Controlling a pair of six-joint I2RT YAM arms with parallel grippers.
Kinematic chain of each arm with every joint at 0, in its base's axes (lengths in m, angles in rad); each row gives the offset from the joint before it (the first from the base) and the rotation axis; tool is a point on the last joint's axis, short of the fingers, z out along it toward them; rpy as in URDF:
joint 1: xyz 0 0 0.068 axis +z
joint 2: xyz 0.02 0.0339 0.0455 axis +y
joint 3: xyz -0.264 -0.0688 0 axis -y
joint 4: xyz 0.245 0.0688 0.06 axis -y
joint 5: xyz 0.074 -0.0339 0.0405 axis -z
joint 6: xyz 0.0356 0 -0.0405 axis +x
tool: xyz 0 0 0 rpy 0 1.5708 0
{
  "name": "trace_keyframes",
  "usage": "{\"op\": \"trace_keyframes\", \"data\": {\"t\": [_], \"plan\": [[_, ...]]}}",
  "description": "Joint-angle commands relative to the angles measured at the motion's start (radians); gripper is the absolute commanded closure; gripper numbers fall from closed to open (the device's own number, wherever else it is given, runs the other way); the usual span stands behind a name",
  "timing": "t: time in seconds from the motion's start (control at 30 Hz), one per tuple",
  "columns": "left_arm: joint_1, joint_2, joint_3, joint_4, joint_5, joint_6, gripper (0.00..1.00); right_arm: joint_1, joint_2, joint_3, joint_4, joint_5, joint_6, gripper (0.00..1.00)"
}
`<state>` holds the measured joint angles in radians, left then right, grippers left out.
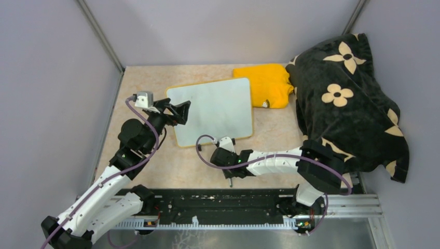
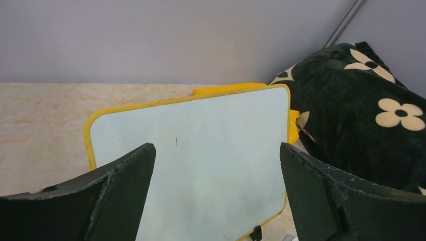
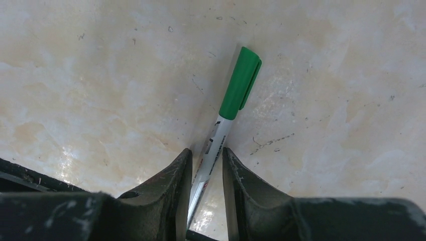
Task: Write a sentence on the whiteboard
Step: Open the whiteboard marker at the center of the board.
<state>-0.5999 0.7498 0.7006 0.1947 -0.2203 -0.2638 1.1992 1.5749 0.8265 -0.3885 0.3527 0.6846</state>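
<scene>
The whiteboard (image 1: 215,109) lies flat mid-table, glossy white with a yellow rim. It also fills the left wrist view (image 2: 211,150). No green words show on it, only a tiny dark mark. My left gripper (image 1: 181,111) is open and empty, high over the board's left part (image 2: 216,148). My right gripper (image 1: 229,171) is just in front of the board's near edge, pointing down at the table. In the right wrist view it (image 3: 207,150) is closing around the white barrel of a marker (image 3: 218,135). The marker's green cap (image 3: 240,85) is on and points away.
A folded yellow cloth (image 1: 267,85) lies behind the board's right corner. A large black blanket with cream flowers (image 1: 342,98) is heaped along the right side. Grey walls enclose the table. A black rail (image 1: 223,205) runs along the near edge.
</scene>
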Motion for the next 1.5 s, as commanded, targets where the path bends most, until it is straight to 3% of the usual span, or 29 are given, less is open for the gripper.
{"op": "trace_keyframes", "data": {"t": [0.0, 0.43, 0.73, 0.9, 1.07, 1.17, 1.33, 1.47], "plan": [[-0.005, -0.008, 0.000, 0.022, -0.004, 0.021, 0.01, -0.016, 0.042, -0.010, 0.006, -0.012, 0.024, 0.73], [-0.006, -0.023, -0.021, 0.051, -0.010, 0.020, 0.01, -0.018, 0.004, -0.047, 0.046, -0.015, 0.021, 1.00], [-0.008, -0.028, -0.098, 0.191, -0.027, -0.042, 0.01, -0.017, -0.399, -0.117, 0.165, 0.019, -0.114, 1.00], [-0.016, 0.004, -0.055, 0.163, 0.158, -0.020, 0.01, -0.017, -0.607, -0.156, 0.214, 0.000, -0.177, 1.00], [-0.016, 0.051, 0.008, 0.122, 0.466, -0.111, 0.01, -0.016, -0.783, -0.230, 0.337, -0.028, -0.209, 1.00], [-0.015, 0.062, 0.008, 0.121, 0.567, -0.206, 0.01, -0.016, -0.848, -0.257, 0.424, -0.047, -0.228, 1.00], [-0.016, 0.064, -0.033, 0.119, 0.540, -0.409, 0.01, -0.016, -0.873, -0.270, 0.507, -0.087, -0.249, 1.00], [-0.016, 0.057, -0.043, 0.065, 0.499, -0.472, 0.01, -0.017, -0.857, -0.259, 0.538, -0.116, -0.253, 1.00]]}}
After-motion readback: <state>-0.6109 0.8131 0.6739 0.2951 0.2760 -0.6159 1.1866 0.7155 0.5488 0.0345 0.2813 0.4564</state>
